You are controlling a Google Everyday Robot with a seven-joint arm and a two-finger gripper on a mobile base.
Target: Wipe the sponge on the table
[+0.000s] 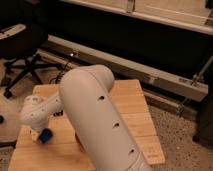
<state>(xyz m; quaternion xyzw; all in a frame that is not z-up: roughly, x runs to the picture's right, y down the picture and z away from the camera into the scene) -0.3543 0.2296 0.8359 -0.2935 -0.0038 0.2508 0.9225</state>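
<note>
The small bright blue sponge (pixel 46 136) lies on the light wooden table (pixel 135 112) near its front left part. My gripper (pixel 40 133) comes down on it from the left, at the end of the white wrist, and is shut on the sponge, pressing it to the planks. The thick white arm (pixel 97 120) crosses the middle of the view and hides much of the table top behind it.
A black office chair (pixel 20 52) stands on the floor at the far left. A long grey metal rail (pixel 150 75) runs along the back behind the table. Speckled floor (pixel 185 145) lies to the right of the table's edge.
</note>
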